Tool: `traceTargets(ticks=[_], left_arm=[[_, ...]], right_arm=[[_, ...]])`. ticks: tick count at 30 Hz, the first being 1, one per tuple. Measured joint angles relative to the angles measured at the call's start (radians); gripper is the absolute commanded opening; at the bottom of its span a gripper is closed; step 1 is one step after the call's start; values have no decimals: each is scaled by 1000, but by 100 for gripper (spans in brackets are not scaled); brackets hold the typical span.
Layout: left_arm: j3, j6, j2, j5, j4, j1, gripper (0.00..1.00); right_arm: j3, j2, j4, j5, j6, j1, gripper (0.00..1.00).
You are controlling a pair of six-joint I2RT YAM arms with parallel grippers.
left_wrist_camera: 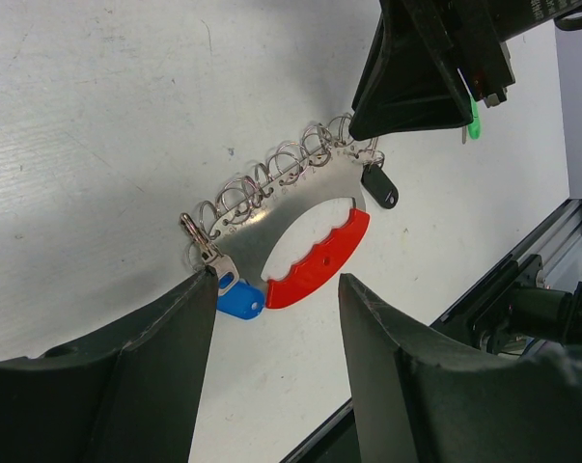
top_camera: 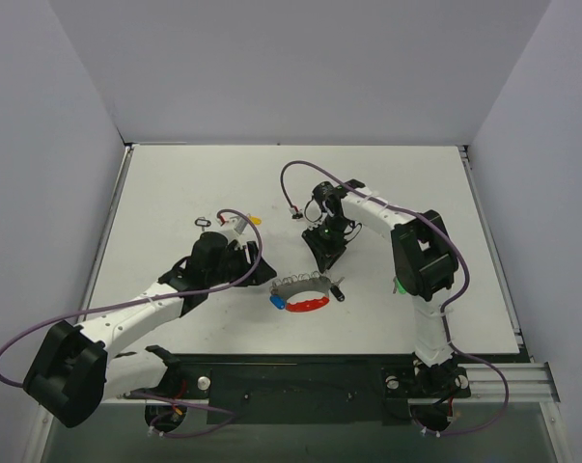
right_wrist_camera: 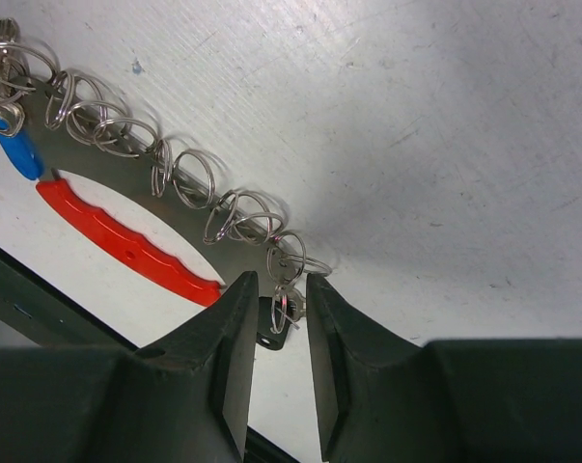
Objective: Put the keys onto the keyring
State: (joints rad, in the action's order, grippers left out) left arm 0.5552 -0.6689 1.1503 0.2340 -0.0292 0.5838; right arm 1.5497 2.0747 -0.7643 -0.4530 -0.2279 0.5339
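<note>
The keyring (top_camera: pixel 300 286) lies at the table's middle: a silver plate (left_wrist_camera: pixel 300 198) edged with wire rings and a curved red piece (left_wrist_camera: pixel 315 260). A blue key (left_wrist_camera: pixel 242 301) hangs at one end and a black key (left_wrist_camera: pixel 379 186) at the other. My left gripper (left_wrist_camera: pixel 276 280) is open just short of the blue end, touching nothing. My right gripper (right_wrist_camera: pixel 281 280) stands over the black-key end (right_wrist_camera: pixel 271 335). A small ring sits in the narrow gap between its fingers, and neither finger is pressed on it. A yellow key (top_camera: pixel 255 219) lies beside the left wrist. A green key head (left_wrist_camera: pixel 474 121) shows behind the right gripper.
A key with a black-rimmed head (top_camera: pixel 204 222) lies on the table left of the yellow key. The black frame and aluminium rail (top_camera: pixel 368 371) run along the near edge, close below the keyring. Purple cables (top_camera: pixel 300 178) loop off both arms. Grey walls enclose the white table (top_camera: pixel 175 183).
</note>
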Motion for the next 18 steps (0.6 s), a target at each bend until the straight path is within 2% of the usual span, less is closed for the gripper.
traceTargets(ticks=[18], left_arm=[[-4, 1, -19, -14, 6, 0, 63]], right_arm=[[-1, 0, -3, 43, 44, 17, 22]])
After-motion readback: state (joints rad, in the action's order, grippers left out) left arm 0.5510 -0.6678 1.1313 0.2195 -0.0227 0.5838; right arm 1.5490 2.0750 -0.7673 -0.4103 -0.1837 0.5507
